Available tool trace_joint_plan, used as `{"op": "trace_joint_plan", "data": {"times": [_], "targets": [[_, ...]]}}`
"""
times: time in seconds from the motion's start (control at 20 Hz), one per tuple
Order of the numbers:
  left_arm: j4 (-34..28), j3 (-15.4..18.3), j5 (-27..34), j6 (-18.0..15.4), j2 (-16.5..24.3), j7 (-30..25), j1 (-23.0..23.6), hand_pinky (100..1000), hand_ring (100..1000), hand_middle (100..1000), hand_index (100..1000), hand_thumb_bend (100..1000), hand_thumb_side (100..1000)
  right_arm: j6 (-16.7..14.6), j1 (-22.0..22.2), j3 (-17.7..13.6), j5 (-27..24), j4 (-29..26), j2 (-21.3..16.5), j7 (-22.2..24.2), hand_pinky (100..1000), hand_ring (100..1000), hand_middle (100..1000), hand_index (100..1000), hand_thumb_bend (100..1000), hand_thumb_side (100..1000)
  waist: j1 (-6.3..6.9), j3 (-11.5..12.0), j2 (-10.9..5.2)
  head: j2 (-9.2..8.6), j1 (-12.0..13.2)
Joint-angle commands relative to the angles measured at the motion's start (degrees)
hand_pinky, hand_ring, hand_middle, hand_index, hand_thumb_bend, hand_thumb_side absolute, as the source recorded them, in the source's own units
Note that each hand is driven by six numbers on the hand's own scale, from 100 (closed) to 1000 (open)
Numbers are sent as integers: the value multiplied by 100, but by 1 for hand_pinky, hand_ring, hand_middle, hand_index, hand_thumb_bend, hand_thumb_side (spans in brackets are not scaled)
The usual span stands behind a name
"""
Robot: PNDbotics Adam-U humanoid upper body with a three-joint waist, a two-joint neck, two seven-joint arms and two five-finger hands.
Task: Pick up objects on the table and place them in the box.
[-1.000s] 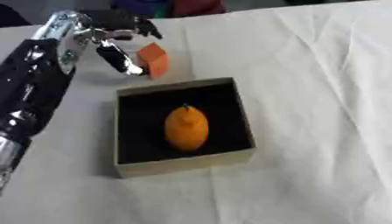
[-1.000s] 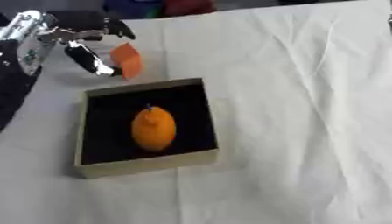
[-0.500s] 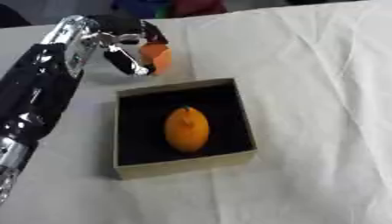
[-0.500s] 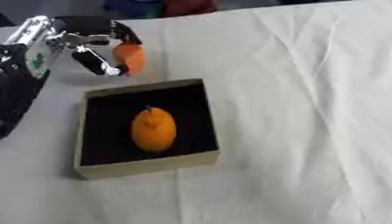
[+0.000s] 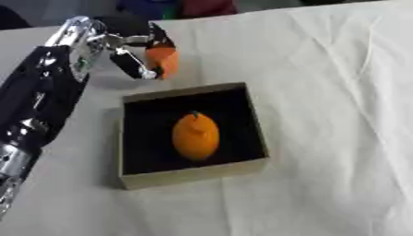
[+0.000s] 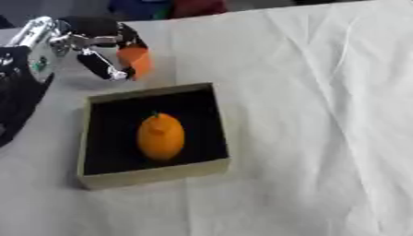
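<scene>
Currently, left robot hand (image 5: 121, 48): fingers curled round the orange block (image 5: 164, 61), pinching it beyond the box's far left corner.
Box (image 5: 192, 172): open, black-lined, on the white-clothed tabletop (image 5: 339, 115).
Orange fruit (image 5: 195, 136): lying inside the box, near its middle.

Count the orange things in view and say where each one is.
2. An orange fruit lies inside the box. A small orange block is pinched in the left hand, behind the box's far left corner. None other shows; the hand could hide something.
</scene>
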Motion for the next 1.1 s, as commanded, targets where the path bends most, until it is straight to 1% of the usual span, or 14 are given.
{"op": "trace_joint_plan", "data": {"times": [0.05,0.2,0.25,0.4,0.55,0.75,0.95,1.1], "targets": [[-123,50,14,-123,112,88,-47,670,542,612,733,100,337,10,-61,-72,-22,-86,-74,-22,801,658,649,705,100,796,-23,2,-169,16,17],[-266,54,78,-92,138,358,-58,666,549,604,724,100,320,11,-38,-76,-13,-98,-73,-45,800,659,649,704,100,792,-33,22,-226,72,15],[-305,48,101,-85,147,403,-59,663,547,602,724,100,303,11,-29,-77,-7,-102,-72,-54,799,659,649,704,100,789,-36,36,-252,95,15],[-409,16,191,-74,170,451,-50,659,545,601,722,100,292,16,16,-73,12,-109,-58,-75,799,659,648,704,100,787,-49,84,-338,164,8],[-520,-33,319,-44,187,459,-24,647,538,594,714,100,295,16,76,-62,35,-113,-31,-80,798,660,649,704,102,781,-75,160,-461,258,-14],[-795,-160,644,49,235,457,52,632,531,587,703,100,285,14,178,-52,74,-121,-6,-88,798,661,649,704,105,774,-101,295,-636,393,-74],[-1343,-359,992,281,347,510,248,628,527,585,702,100,293,18,314,-39,107,-125,-3,-76,798,662,649,704,106,771,-106,461,-817,548,-202],[-1969,-567,1318,489,443,511,485,630,531,590,705,100,288,27,405,-32,129,-128,-14,-67,797,661,648,704,105,770,-94,584,-934,689,-320]]}}
